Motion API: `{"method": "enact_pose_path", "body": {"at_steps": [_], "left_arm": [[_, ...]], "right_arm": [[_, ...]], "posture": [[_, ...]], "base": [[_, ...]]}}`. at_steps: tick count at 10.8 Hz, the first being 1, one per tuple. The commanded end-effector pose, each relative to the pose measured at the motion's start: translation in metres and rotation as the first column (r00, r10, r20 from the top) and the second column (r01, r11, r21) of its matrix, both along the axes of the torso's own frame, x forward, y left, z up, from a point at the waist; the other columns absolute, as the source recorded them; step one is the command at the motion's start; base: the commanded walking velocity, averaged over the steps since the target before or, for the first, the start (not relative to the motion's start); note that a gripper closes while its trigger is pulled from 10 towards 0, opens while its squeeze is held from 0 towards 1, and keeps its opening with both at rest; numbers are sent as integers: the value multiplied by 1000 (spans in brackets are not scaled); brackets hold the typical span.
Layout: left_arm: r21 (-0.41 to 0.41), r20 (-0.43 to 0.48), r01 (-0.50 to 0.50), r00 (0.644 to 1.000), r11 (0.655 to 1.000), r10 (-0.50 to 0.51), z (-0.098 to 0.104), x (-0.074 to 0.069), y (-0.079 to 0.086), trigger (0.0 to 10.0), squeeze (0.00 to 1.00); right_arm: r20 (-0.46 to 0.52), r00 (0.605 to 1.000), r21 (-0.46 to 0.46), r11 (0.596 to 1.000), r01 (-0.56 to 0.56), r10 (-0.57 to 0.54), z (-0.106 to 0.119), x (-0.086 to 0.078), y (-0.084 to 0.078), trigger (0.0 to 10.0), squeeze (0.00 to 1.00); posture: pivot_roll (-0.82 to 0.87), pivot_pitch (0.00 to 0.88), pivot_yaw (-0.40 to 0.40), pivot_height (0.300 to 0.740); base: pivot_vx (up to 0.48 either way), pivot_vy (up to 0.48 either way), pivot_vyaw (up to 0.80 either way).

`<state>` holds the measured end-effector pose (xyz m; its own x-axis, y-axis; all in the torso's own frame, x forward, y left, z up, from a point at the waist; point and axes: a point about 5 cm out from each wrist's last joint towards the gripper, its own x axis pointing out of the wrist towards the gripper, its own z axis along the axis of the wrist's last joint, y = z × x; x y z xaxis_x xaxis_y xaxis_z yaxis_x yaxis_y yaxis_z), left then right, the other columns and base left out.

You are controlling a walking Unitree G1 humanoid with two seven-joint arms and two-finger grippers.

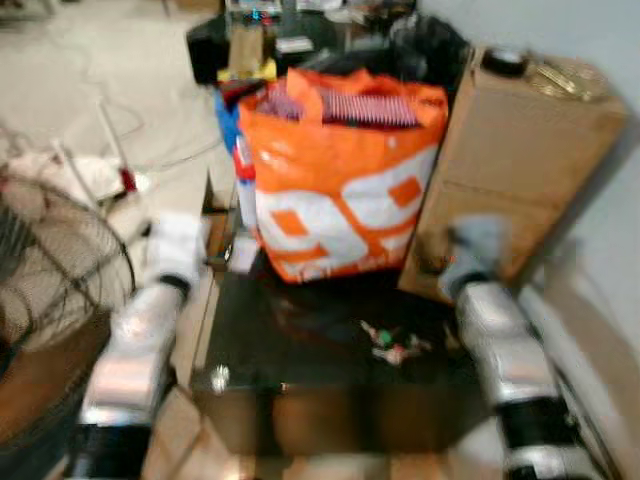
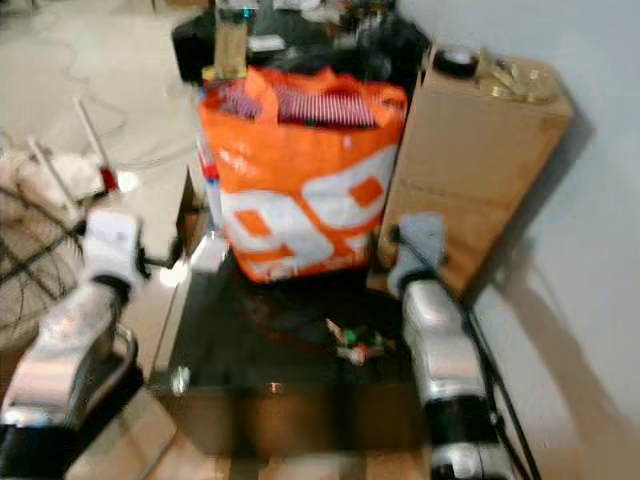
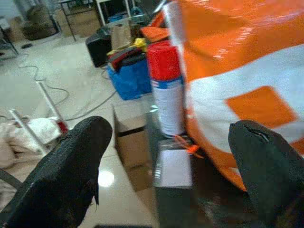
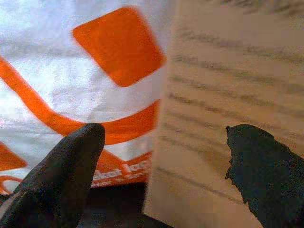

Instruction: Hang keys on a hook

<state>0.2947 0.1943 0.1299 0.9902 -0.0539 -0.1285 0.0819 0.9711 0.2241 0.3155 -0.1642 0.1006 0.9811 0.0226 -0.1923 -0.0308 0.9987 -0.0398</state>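
The keys (image 1: 393,343) lie loose on the dark table (image 1: 300,400), low and a little right of centre in the head views, a small tangle with red and green bits; blur hides more detail. They sit in the open front strip of the table because the back of it is taken up by a big orange and white bag (image 1: 340,190), which stands upright and full, with a cardboard box (image 1: 520,170) tight against its right side. No hook can be made out, so I judge the task has barely begun: the keys must be picked up first.

Both arms reach forward on either side of the keys, probably to frame them before one goes down.

The left hand (image 3: 166,175) is at the left middle of the head view, by the table's left edge. Its two black fingers (image 3: 71,171) are spread wide and hold nothing; between them its wrist view shows a red-capped spray can (image 3: 166,90) just beside the bag, and a small white card (image 3: 173,167) on the table.

The right hand (image 4: 161,175) is right of centre, up at the seam between bag and box, above and beyond the keys. Its fingers are also wide apart and empty, touching neither. It is the nearer to the keys, so it seems the likelier one to take them.
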Motion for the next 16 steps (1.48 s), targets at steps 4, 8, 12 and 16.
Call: {"method": "enact_pose_path", "body": {"at_steps": [4, 8, 12, 16], "left_arm": [[46, -89, 174, 982, 984, -169, -14, -1, -15, 10000, 882], [64, -329, 617, 755, 785, -567, -45, -14, -47, 10000, 878], [-4, -379, 720, 641, 694, -667, -50, -21, -54, 10000, 882], [-49, -418, 762, 572, 646, -706, -49, -36, -44, 10000, 882]], "right_arm": [[-200, 976, -229, 964, -135, 89, -19, -4, -33, 10000, 0], [-546, 819, -513, 703, -492, 175, -44, -10, -62, 10000, 0], [-694, 691, -457, 618, -640, 203, -74, -21, -60, 10000, 0], [-701, 682, -463, 595, -656, 206, -95, -23, -53, 10000, 0]], "posture": [[-47, 0, -13, 740], [-78, 0, -16, 740], [-92, 0, -16, 740], [-113, 0, 6, 740]], "base": [[0, 0, 0], [0, 0, 0], [0, 0, 0], [0, 0, 0]]}}
